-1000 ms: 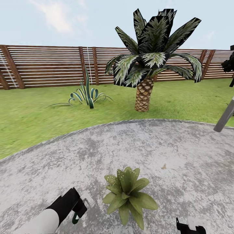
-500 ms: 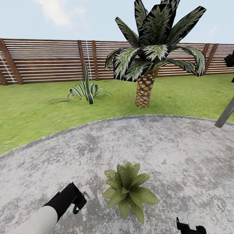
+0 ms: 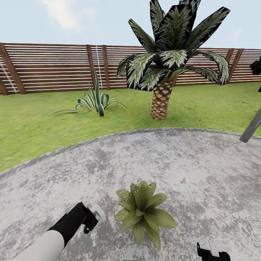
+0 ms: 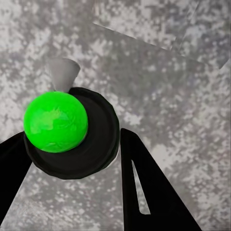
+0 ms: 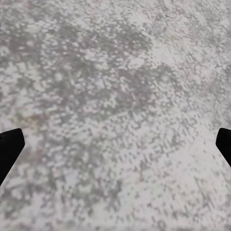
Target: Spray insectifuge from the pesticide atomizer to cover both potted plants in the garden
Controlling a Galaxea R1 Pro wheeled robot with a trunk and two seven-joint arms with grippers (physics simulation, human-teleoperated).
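One potted plant (image 3: 143, 212), a low rosette of speckled green leaves, stands on the round stone patio (image 3: 181, 159) close in front of me. My left gripper (image 3: 88, 219) hangs just to its left, shut on the pesticide atomizer (image 3: 95, 211), and its own pale part points toward the plant. In the left wrist view, the black fingers (image 4: 144, 183) flank the atomizer's (image 4: 72, 139) black round body, bright green spot and grey nozzle. Low at the right, my right gripper (image 3: 214, 252) is open over bare stone, its fingertips (image 5: 9, 144) wide apart. The second potted plant is out of view.
Past the patio, the lawn (image 3: 36, 127) runs back to a brown slatted fence (image 3: 54, 69). A scaly-trunked palm (image 3: 161, 98) and a striped agave (image 3: 96, 103) grow on the grass. A grey pole (image 3: 252, 128) leans in at the right edge.
My left gripper has turned with the atomizer in it, so the gripper's own pale part now shows beside the plant. A second ago the head camera shifted slightly; the plant has stayed put.
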